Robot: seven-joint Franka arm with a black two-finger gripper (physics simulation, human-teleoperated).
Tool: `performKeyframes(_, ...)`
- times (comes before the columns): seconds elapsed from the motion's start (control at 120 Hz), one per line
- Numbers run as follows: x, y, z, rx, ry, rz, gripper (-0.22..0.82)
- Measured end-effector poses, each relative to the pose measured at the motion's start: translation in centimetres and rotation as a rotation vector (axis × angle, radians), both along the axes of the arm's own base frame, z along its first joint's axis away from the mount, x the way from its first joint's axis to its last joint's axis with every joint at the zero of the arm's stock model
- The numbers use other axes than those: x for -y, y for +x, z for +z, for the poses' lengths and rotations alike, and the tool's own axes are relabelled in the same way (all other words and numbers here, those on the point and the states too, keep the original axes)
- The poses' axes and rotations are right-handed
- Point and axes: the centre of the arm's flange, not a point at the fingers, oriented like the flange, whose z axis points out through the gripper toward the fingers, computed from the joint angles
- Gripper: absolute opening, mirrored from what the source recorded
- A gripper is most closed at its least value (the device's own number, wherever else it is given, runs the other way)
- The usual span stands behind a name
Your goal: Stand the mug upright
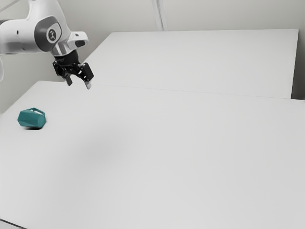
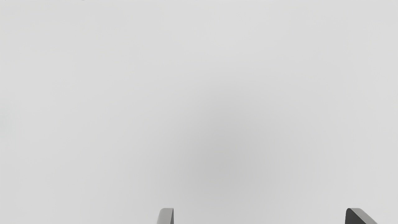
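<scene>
In the exterior view my gripper [image 1: 79, 85] hangs above the table, up and to the exterior view's right of the mug, touching nothing. The teal mug [image 1: 31, 118] lies on its side near the exterior view's left edge, its handle on the upper side. In the wrist view the gripper [image 2: 259, 214] stands open, its two fingertips wide apart with bare table surface behind them.
The white table [image 1: 162, 157] spreads across most of the exterior view. Behind it stands another white surface [image 1: 200, 62], with a pale wall beyond. A dark line crosses the exterior view's lower left corner.
</scene>
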Motion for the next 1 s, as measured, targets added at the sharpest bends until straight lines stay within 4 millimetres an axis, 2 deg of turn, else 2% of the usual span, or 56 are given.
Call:
performKeyframes(0.117, -0.3, 0.1, 0.4, 0.019, 0.0, -0.009, 0.6)
performKeyframes(0.183, -1.8, 0.3, 1.2, 0.042, -0.005, 0.006, 0.6)
performKeyframes(0.258, -4.9, 0.8, 1.4, 0.056, 0.001, 0.039, 0.6)
performKeyframes(0.367, -9.5, 1.6, 0.2, 0.049, 0.013, 0.08, 0.6)
performKeyframes(0.583, -20.5, 2.6, -3.6, 0.062, 0.003, 0.142, 0.6)
performKeyframes(0.65, -23.4, 2.7, -4.3, 0.076, -0.002, 0.141, 0.6)
performKeyframes(0.858, -30.7, 2.7, -7.9, 0.1, -0.029, 0.107, 0.6)
performKeyframes(1.0, -33.9, 2.2, -10.4, 0.109, -0.025, 0.074, 0.6)
